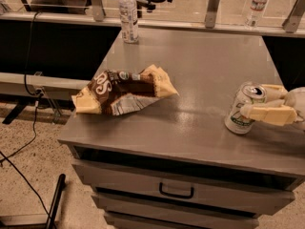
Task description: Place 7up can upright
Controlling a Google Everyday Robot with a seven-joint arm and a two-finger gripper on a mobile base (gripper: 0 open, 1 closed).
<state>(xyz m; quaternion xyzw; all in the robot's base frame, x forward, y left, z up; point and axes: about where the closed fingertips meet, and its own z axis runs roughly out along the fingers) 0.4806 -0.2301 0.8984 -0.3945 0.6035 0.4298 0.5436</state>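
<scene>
Silver-white 7up can (243, 109) with green markings, standing upright at right edge of cabinet top (200, 70), being released by gripper (253, 100)

Cream gripper (253, 100) releases the silver-green 7up can (238, 124).

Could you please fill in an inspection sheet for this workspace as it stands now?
Surface: grey cabinet top, bare in the middle and at the rear right.
Job's things: 7up can standing about upright near the front right edge.
Clutter: brown and yellow snack bag lying front left; water bottle upright at the rear left edge.
Hand: hand reaching in from the right, one finger on each side of the can.
Cables: black cables trailing over the floor on the left.
Surroundings: drawers below the top; second bottle on the ledge behind; speckled floor.
</scene>
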